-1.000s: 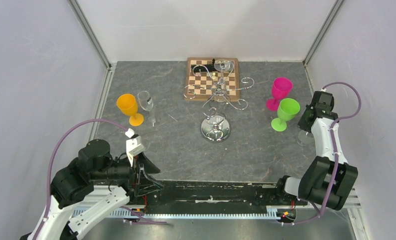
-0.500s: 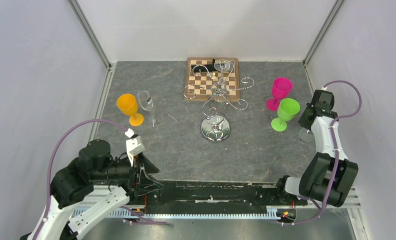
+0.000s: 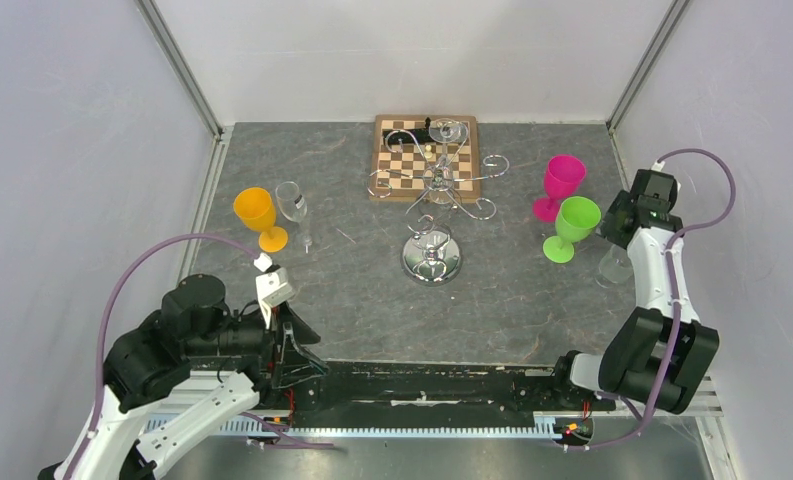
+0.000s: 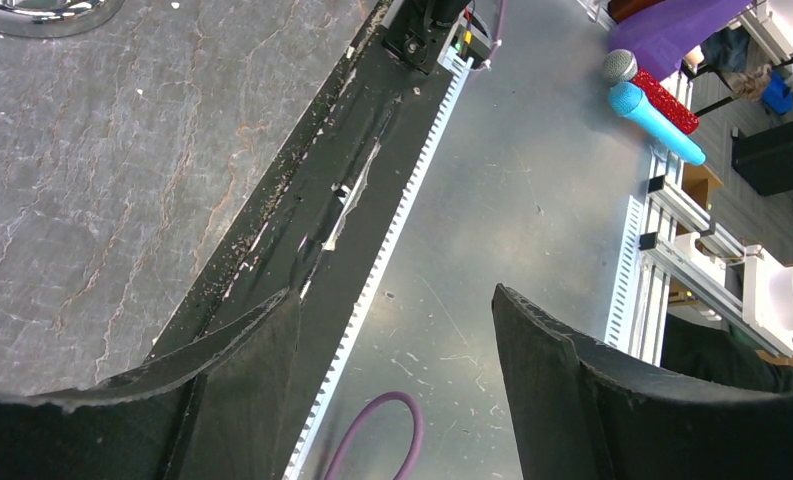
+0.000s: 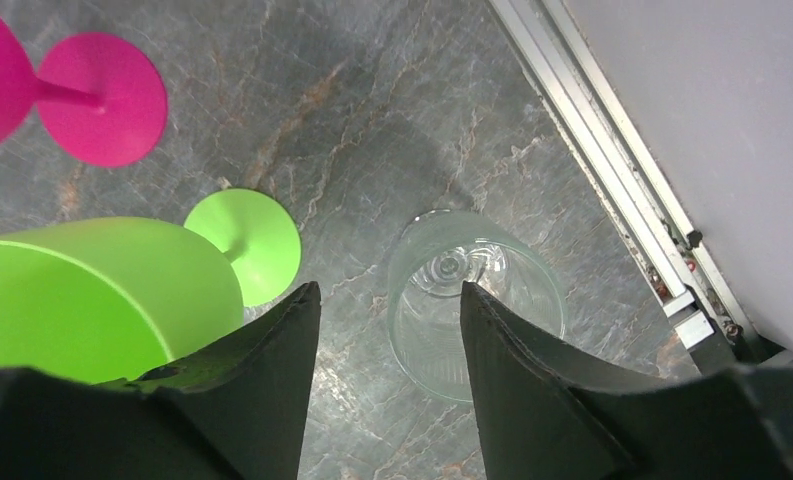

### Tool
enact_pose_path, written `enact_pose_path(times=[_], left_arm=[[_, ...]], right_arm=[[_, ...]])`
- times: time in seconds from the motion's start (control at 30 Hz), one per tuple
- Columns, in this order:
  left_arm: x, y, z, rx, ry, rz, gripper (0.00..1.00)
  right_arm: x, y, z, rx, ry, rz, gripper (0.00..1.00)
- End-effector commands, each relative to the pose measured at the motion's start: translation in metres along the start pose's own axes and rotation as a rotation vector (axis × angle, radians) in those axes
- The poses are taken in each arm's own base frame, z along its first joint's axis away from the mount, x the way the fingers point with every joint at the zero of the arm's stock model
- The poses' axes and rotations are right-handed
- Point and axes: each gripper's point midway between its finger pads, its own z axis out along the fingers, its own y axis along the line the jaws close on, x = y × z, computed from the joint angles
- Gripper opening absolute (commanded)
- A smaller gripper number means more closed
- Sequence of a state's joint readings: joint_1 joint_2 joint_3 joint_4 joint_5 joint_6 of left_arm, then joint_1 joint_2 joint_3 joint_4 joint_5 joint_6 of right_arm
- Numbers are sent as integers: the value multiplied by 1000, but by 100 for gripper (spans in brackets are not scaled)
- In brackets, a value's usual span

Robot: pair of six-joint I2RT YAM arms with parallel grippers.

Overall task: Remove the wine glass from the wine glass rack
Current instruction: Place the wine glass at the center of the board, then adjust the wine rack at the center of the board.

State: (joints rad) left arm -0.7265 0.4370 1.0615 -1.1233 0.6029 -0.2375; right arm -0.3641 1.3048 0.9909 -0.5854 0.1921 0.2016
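The left tool [image 4: 394, 292] fills the bottom of the frame, its two dark fingers [image 4: 572, 400] spread apart with nothing between them. Under it run the grey stone surface [image 4: 92, 180], a black edge strip [image 4: 302, 210] and a loop of purple cable [image 4: 372, 432]. A sliver of the wine glass rack [image 4: 42, 14], its mirrored base, shows top left, and a blue microphone [image 4: 657, 122] lies far right.

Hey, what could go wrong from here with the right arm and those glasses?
1. The open right gripper sits just over the clear glass, which stands close to the green glass. A sideways move may tip either one.
2. The rack seems to hold a hanging glass at its far side, over the chessboard. Reaching past the hooks may snag or shift the rack.
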Motion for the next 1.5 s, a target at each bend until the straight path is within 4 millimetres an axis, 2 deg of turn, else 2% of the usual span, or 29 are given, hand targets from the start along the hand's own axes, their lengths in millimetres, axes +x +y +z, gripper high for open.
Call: enact_pose_path(times=[0.0, 0.13, 0.33, 0.5, 0.63, 0.83, 1.0, 1.1, 1.2, 1.3, 1.47], left_arm=[[-11, -2, -1, -3, -8, 9, 77], [-17, 1, 1, -24, -5, -1, 77], [-26, 6, 3, -61, -8, -27, 77], [-31, 9, 4, -89, -20, -58, 77], [-36, 16, 6, -130, -39, -86, 77], [-50, 28, 5, -209, -99, -115, 77], [-65, 35, 0, -270, -159, -130, 77], [-74, 39, -3, -302, -196, -140, 77], [-82, 42, -5, -328, -224, -146, 77], [-88, 44, -5, -342, -240, -150, 77], [-91, 49, -2, -358, -250, -161, 77]], right_arm=[[-47, 1, -29, -12, -149, 49, 58], [-69, 3, -54, -17, -241, 60, 60], [-102, 27, -101, -117, -373, 48, 63], [-123, 54, -146, -237, -469, 11, 65], [-129, 83, -176, -400, -507, -8, 67], [-131, 136, -223, -685, -536, -62, 70], [-135, 177, -273, -926, -559, -106, 71], [-132, 197, -302, -1037, -569, -122, 72], [-129, 207, -318, -1091, -572, -132, 73], [-118, 217, -330, -1156, -555, -148, 73], [-86, 237, -357, -1310, -516, -169, 73]])
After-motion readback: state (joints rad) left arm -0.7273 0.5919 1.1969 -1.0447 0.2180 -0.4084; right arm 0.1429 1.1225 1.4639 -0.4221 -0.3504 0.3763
